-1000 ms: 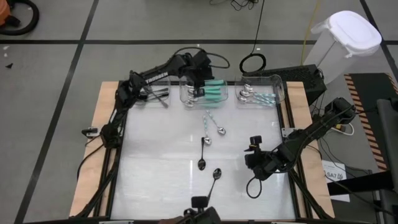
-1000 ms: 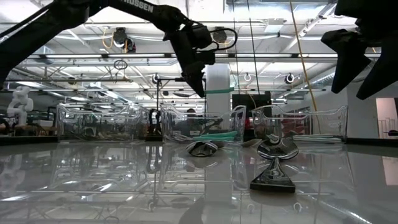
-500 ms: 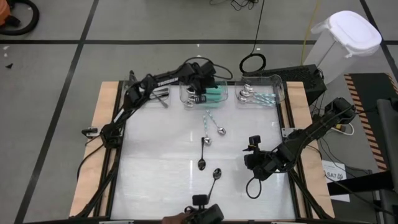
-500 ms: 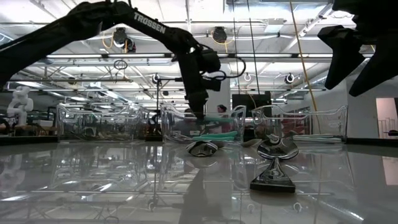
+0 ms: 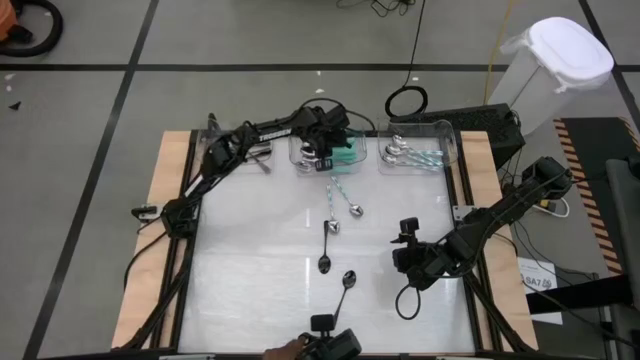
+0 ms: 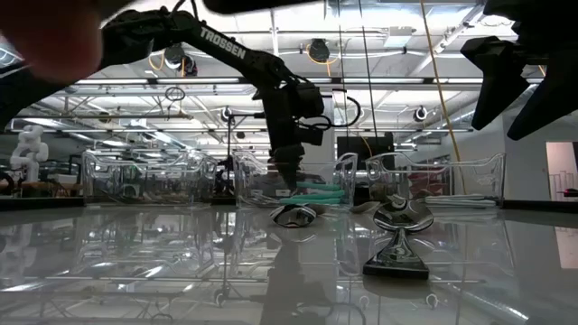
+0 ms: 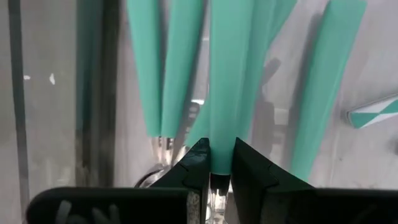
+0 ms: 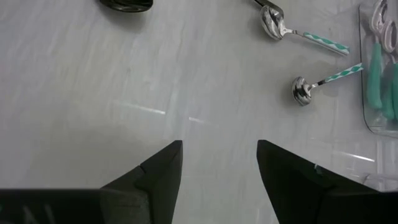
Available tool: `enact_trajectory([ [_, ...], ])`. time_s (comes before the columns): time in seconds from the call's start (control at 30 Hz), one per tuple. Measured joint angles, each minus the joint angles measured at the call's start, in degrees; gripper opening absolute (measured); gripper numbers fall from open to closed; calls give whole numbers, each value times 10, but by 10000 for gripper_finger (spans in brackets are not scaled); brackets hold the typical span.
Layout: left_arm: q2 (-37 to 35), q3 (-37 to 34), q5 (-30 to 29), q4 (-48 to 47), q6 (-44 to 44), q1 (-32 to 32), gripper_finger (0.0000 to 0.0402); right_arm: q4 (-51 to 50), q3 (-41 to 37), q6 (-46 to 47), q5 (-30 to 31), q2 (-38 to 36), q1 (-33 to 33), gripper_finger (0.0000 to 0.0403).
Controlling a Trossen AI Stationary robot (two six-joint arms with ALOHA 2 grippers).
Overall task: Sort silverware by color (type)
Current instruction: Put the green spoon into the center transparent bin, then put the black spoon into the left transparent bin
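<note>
The desk is carrying a white glossy top framed by wooden edges, and three clear plastic bins are standing in a row along its far side. The left arm is reaching over the middle bin, where the left pincer is pinching narrow on a teal-handled spoon, its tips down inside the bin among the other teal-handled spoons that are lying side by side there. The right bin is holding pale-blue-handled spoons, and the left bin is holding dark utensils, partly hidden by the arm.

The right arm is hanging over the desk's near right part, its right pincer standing wide and holding nothing, above bare desk.

Loose silverware is lying in the middle of the desk: two patterned blue-and-white-handled spoons are sitting just in front of the middle bin, close together, and two black spoons are lying nearer the front, apart from one another. A white lidded container is standing on the floor beyond the desk's far right corner.
</note>
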Motion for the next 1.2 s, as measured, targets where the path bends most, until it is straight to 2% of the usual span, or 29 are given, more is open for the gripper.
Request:
enact_trajectory([
  [0.17,12,1,3,-4,-17,0,61,0,0,0,0,0,0,201],
  [0.47,7,1,-39,-3,-46,-10,111,0,0,0,0,0,0,201],
  [0.67,4,1,-161,-16,-90,-33,124,1,0,-4,0,0,0,201],
  [0.8,-3,5,-226,-53,-130,-56,125,2,0,-12,2,0,0,201],
  [1.1,-11,126,-227,-235,-260,-133,125,16,0,-29,18,0,0,201],
  [1.2,-30,122,-224,-256,-289,-174,125,26,0,-35,17,0,0,201],
])
